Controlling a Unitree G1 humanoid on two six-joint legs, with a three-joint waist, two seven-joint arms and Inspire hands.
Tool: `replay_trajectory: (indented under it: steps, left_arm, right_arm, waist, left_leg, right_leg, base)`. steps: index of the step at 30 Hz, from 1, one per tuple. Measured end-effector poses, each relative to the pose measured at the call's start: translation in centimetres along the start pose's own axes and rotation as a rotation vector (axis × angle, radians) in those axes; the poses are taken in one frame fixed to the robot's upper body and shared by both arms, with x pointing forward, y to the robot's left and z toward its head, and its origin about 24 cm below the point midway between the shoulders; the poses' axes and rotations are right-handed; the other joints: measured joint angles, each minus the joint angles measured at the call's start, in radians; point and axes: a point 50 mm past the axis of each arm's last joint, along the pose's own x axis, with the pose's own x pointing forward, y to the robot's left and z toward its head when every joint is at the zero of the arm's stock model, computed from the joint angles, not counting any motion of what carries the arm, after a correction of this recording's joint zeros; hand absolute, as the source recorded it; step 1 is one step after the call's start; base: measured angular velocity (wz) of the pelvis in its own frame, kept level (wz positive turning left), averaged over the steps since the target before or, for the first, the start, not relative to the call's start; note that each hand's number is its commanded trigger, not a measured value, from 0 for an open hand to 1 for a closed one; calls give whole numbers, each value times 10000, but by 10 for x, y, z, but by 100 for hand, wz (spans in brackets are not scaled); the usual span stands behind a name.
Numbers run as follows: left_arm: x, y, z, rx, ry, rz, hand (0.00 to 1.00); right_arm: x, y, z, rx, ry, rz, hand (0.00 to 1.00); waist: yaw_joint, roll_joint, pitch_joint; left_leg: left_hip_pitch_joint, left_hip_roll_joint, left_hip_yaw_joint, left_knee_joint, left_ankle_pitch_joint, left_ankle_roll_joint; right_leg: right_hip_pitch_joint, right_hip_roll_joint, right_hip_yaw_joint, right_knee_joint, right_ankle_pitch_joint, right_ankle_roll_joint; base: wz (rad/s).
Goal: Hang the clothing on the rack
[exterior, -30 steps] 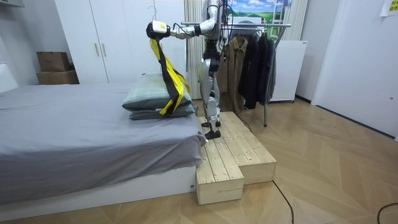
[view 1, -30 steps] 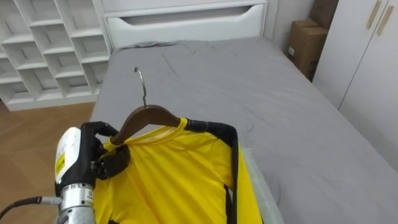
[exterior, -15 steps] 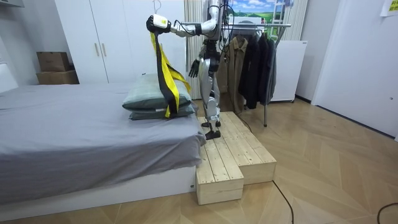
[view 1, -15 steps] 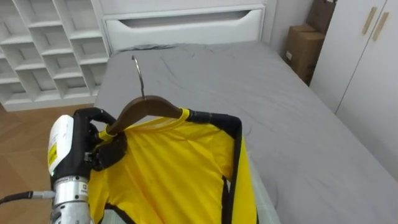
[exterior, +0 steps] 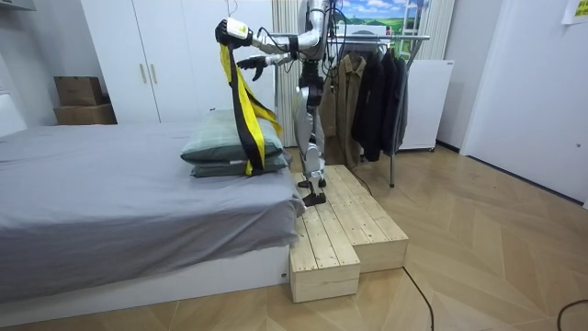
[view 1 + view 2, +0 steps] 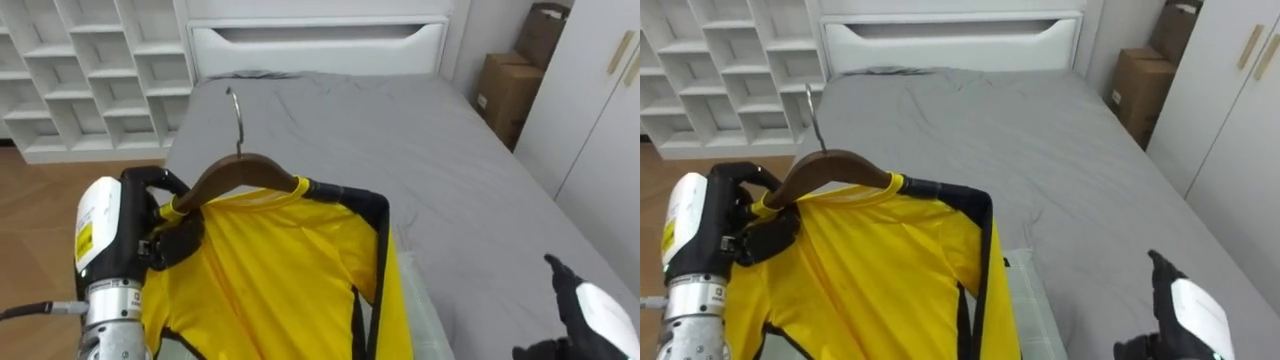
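A yellow shirt (image 6: 280, 270) with black trim hangs on a brown wooden hanger (image 6: 240, 172) whose metal hook (image 6: 236, 115) points up. My left hand (image 6: 150, 235) is shut on the hanger's left end and holds it high over the bed. In the room view the shirt (image 5: 243, 110) drapes down from that hand (image 5: 230, 32) to the pillows. My right hand (image 6: 590, 315) shows at the lower right edge, apart from the shirt, its fingers straight. In the room view it (image 5: 250, 62) is raised at chest height just beside the shirt.
I stand on a wooden platform (image 5: 340, 230) at the end of a grey bed (image 6: 430, 160). Stacked pillows (image 5: 216, 147) lie under the shirt. A clothes rack (image 5: 386, 37) with dark garments (image 5: 372, 92) stands behind me. White shelves (image 6: 60, 70) and wardrobe doors (image 6: 600, 120) flank the bed.
My right hand has come up from my side to chest height and entered the eye views at lower right. The left hand still holds the hanger high. The head camera has shifted slightly.
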Motion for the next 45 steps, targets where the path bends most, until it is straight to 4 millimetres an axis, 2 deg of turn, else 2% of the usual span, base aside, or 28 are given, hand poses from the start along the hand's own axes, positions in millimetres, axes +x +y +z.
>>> replay_trajectory:
  steps: [3, 8, 20, 25, 32, 45]
  left_arm:
    - [0, -1, -1, 35, 101, -132, 100]
    - [1, 0, 4, -20, -69, -145, 100]
    - [5, 2, 25, 60, -888, -780, 100]
    - [5, 5, 36, 370, -1477, -806, 100]
    - [2, -2, 43, 364, -1791, -1039, 100]
    - [2, -3, 44, 309, -1792, -996, 100]
  right_arm:
    - [3, -12, 15, -94, -651, -587, 0]
    - [6, -36, 52, -45, -2206, -1690, 0]
    - [13, -36, 100, 334, -3929, -1463, 0]
    - [13, -34, 109, 726, -4259, -1156, 0]
    - [12, -26, 113, 2442, -4201, 124, 0]
    - [9, -16, 118, 3869, -4385, 2209, 0]
  waist:
    - [30, 11, 3]
    - [82, 60, 32]
    - [336, 84, 54]
    - [423, 62, 66]
    - [485, -47, 143]
    - [658, -39, 144]
  left_leg:
    - [89, -1, 3, -97, 0, 0]
    - [32, 13, 32, -131, -2, -3]
    - [23, -14, -55, -213, -2, -5]
    - [51, -33, -84, -214, 0, -4]
    - [28, -30, -49, -214, 0, -4]
    - [-35, -33, -160, -123, 0, -4]
  right_leg:
    - [7, 0, 35, 51, 1, -2]
    - [-68, 7, 25, 30, 9, -13]
    - [-2, -17, -113, 7, 12, -12]
    - [50, -31, -118, -19, 11, -12]
    - [45, -32, -147, -35, 11, -11]
    - [53, -34, -237, -20, 12, -11]
  base:
    - [-2]
    - [-2]
    - [3]
    - [3]
    - [0]
    - [1]
